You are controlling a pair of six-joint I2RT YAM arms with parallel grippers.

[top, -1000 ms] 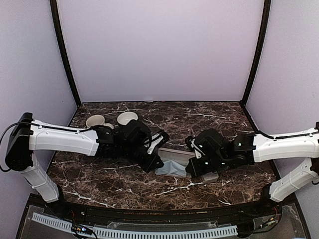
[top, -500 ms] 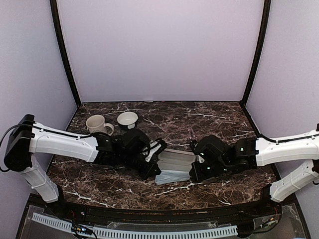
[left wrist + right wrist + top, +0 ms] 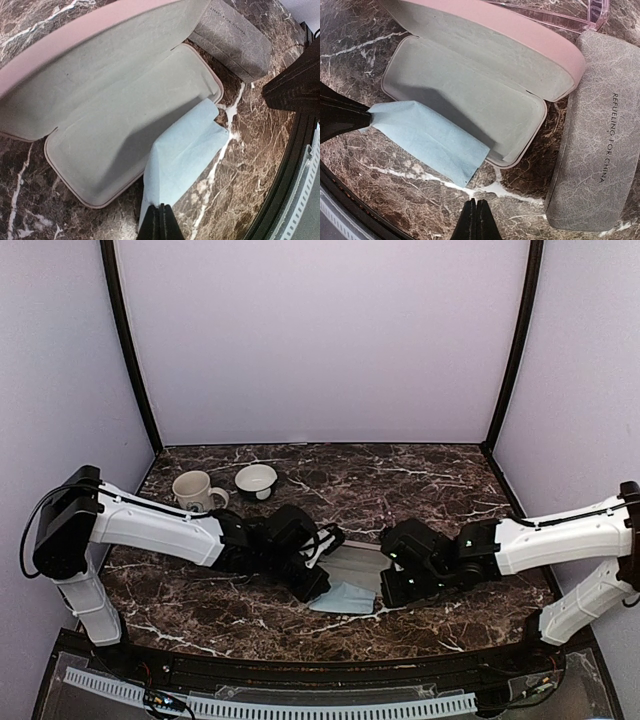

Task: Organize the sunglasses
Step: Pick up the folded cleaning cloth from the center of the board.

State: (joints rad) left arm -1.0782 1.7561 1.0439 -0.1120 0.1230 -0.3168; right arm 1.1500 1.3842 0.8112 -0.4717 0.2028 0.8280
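The pink case [image 3: 115, 145] lies open near the middle of the table [image 3: 420, 480], with its lid raised on the far side. Its grey lining is bare apart from one end of the light-blue cloth [image 3: 185, 150]. That end lies over the near rim into the tray, and the rest of the cloth trails out onto the marble.

The left gripper [image 3: 161, 222] is pinched tight on the cloth's left end. The right gripper [image 3: 476, 220] has its fingers pressed together on nothing and hangs over bare marble just near of the case.

The grey case [image 3: 595, 140] lies closed just to the right of the pink one.

One pair of sunglasses [image 3: 596, 15], with a thin translucent pinkish frame, rests on the table behind the pink lid, just beside the grey case's far end. It is in neither case.

A mug [image 3: 193, 489] and a bowl [image 3: 256, 479] stand at the far left.
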